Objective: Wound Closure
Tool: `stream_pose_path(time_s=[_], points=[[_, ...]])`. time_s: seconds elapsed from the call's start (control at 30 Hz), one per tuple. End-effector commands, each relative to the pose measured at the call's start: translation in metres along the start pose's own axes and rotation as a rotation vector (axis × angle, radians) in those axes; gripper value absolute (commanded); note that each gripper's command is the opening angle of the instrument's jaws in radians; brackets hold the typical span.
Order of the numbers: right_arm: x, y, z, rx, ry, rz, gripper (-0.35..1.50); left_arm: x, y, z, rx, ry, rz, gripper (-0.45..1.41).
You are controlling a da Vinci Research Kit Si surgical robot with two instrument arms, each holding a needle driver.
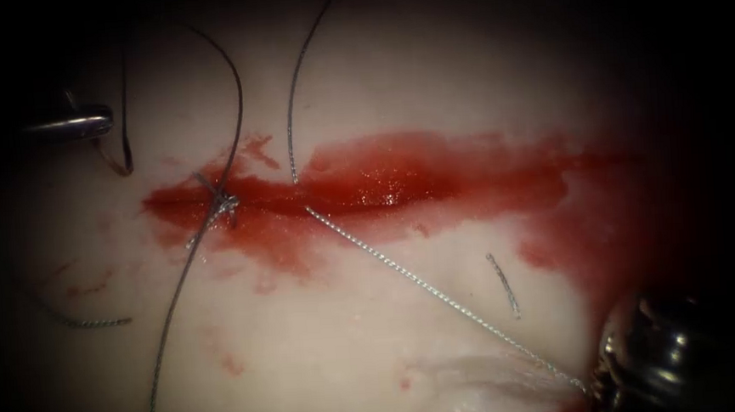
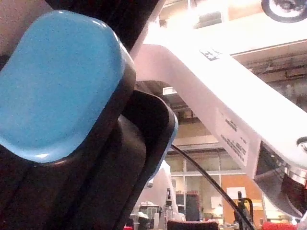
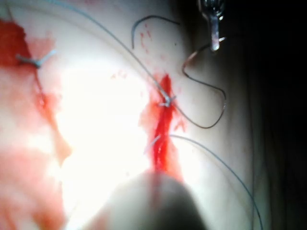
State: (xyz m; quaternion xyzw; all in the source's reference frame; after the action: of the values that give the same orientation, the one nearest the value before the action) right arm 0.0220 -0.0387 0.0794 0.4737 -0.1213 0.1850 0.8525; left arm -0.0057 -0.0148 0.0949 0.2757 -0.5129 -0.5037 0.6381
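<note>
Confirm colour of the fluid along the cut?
Red fluid, glossy along the cut; clearest in the endoscope view.

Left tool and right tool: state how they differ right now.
The left tool sits above the cut's left end; the right tool sits below its right end. The left tool's jaws are shut on a curved needle with a slack thread that loops; a taut thread runs straight from the cut to the right tool. The left tool shows a slim tip, the right tool a bulky wrist. Both are shiny metal.
</note>
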Motion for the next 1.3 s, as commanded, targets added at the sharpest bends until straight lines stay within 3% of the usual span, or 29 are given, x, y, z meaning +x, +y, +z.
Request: stream_pose_path(time_s=[0.03,0.13,0.2,0.27,0.3,0.37,0.47,0.53,0.63,0.8,0.87,1.03,1.3], points=[[0.0002,0.0007,-0.0007,-0.012,-0.014,0.001,-0.35,-0.0012,-0.0001,0.0005,0.002,-0.006,0.005,-0.45],[-0.0009,0.0010,-0.0009,-0.026,-0.049,-0.011,-0.35,-0.0012,-0.0001,0.0005,0.002,-0.006,0.005,-0.45],[-0.0010,0.0009,-0.0013,-0.030,-0.050,-0.029,-0.01,-0.0013,-0.0001,0.0006,0.002,-0.006,0.005,-0.45],[-0.0005,0.0007,-0.0017,-0.036,-0.009,-0.042,0.54,-0.0013,-0.0001,0.0006,0.002,-0.006,0.005,-0.45],[-0.0001,0.0005,-0.0021,-0.041,0.038,-0.051,0.69,-0.0012,-0.0001,0.0006,0.002,-0.006,0.005,-0.45],[0.0008,0.0000,-0.0029,-0.049,0.148,-0.061,0.76,-0.0013,-0.0001,0.0006,0.002,-0.006,0.004,-0.45],[0.0029,-0.0011,-0.0047,-0.057,0.367,-0.071,0.81,-0.0013,-0.0001,0.0006,0.003,-0.006,0.004,-0.45],[0.0049,-0.0019,-0.0062,-0.091,0.570,-0.100,0.78,-0.0013,-0.0001,0.0006,0.003,-0.005,0.005,-0.45],[0.0082,-0.0031,-0.0086,-0.140,0.747,-0.069,0.78,-0.0012,-0.0001,0.0006,0.002,-0.006,0.005,-0.45],[0.0126,-0.0036,-0.0112,-0.161,0.846,-0.061,0.64,-0.0012,-0.0001,0.0006,0.003,-0.006,0.006,-0.45],[0.0144,-0.0035,-0.0111,-0.201,0.877,-0.035,0.47,-0.0012,-0.0001,0.0006,0.003,-0.005,0.006,-0.45],[0.0173,-0.0026,-0.0089,-0.268,0.959,0.021,0.76,-0.0012,-0.0001,0.0006,0.003,-0.006,0.006,-0.45],[0.0191,-0.0007,-0.0056,-0.283,0.983,0.064,0.76,-0.0012,-0.0001,0.0007,0.002,-0.006,0.006,-0.45]])
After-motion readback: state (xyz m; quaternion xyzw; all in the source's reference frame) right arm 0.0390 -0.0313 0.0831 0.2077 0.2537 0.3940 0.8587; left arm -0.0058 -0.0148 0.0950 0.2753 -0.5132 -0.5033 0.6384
